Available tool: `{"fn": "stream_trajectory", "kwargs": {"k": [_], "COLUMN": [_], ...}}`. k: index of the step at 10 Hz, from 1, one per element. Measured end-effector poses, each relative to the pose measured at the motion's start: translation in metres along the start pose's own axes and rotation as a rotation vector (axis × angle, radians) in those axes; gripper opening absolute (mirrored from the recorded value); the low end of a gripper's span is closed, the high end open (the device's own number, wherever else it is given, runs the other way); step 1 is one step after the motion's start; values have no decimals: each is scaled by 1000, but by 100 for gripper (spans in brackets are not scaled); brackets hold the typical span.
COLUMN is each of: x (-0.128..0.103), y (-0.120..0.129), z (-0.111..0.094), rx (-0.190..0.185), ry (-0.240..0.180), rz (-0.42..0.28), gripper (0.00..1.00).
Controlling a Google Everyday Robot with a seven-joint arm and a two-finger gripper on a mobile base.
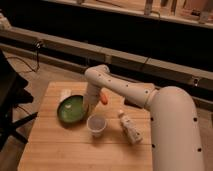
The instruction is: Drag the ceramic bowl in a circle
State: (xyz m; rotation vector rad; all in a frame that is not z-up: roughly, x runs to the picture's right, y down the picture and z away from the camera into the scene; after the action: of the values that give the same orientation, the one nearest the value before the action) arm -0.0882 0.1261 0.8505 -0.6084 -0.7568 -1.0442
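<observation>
Tool [86, 111] is lowered at the end of the white arm [125, 92], sitting at the right-hand rim of the ceramic bowl [69, 109]; whether it is grasping, clenched or released cannot be told from this view, since the wrist hides it. The bowl, glossy green and upright, lies directly left of the tool on the wooden bench [57, 147], and contact between tool and rim cannot be confirmed. Just in front of the tool and slightly right: translucent plastic cup [96, 125], upright, close to the bowl. Just right of the tool, beside the wrist: small orange object [103, 97]. Further right and nearer the camera: a white bottle [129, 128] lying on its side. Beyond the bowl, left of the tool: a pale crumpled item [65, 94], type unclear.
</observation>
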Motion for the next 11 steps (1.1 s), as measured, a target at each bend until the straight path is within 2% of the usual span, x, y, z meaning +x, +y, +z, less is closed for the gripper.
{"fn": "stream_trajectory", "kwargs": {"k": [2,3,8,10,11], "x": [-9,-16,-48,-55,-55], "y": [-16,-26,-47,-39,-26], "z": [5,8,17,24,26], "rx": [-80,-102,-147,-156,-163], "ry": [15,20,22,6,-3], "rz": [-96,-149,-302,-303,-277], "gripper": [13,13,13,13,13]}}
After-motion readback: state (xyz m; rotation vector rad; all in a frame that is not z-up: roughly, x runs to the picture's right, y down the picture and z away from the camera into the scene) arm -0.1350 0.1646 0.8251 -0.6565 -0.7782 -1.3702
